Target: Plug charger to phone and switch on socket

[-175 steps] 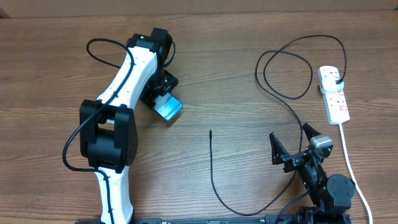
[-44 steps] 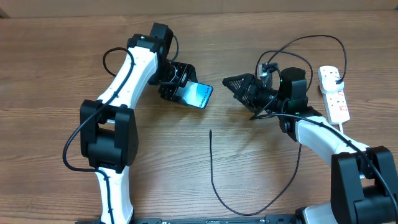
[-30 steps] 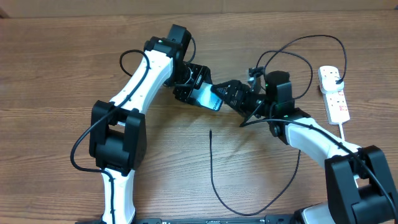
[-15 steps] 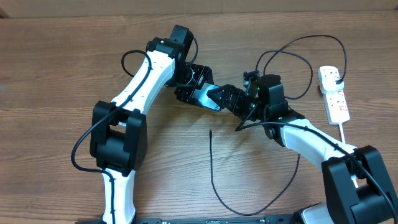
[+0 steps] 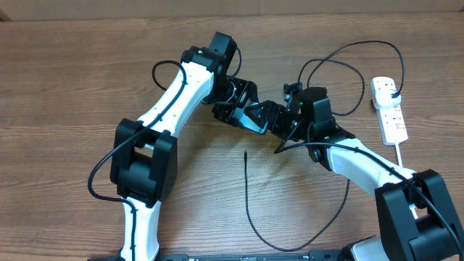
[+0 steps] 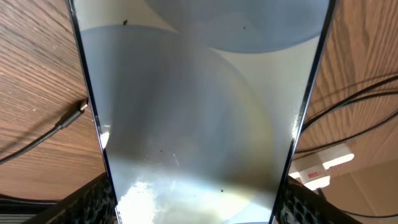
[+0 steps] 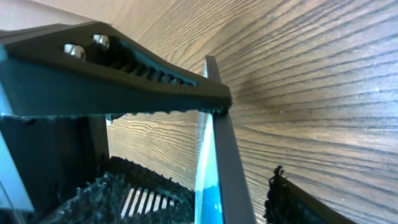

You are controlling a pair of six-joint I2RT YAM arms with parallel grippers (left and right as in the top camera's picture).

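My left gripper (image 5: 241, 111) is shut on the phone (image 6: 199, 112), whose pale screen fills the left wrist view, a dark pad against each long edge. It holds the phone off the table at centre. My right gripper (image 5: 259, 116) meets it from the right; in the right wrist view the phone's thin edge (image 7: 217, 162) stands between my fingers (image 7: 134, 190), with a gap showing on the right side. The charger's connector tip (image 5: 246, 154) lies loose on the table below, and its black cable (image 5: 347, 188) loops round to the white socket (image 5: 390, 110) at the right edge.
The cable makes wide loops behind and beside my right arm (image 5: 362, 163). The socket's thick white cord (image 5: 409, 196) runs down toward the front right. Bare wooden table (image 5: 65, 94) lies to the left and front.
My left arm has carried the phone a little to the right. My right gripper came in from the right over the phone's end and its jaws have narrowed around it.
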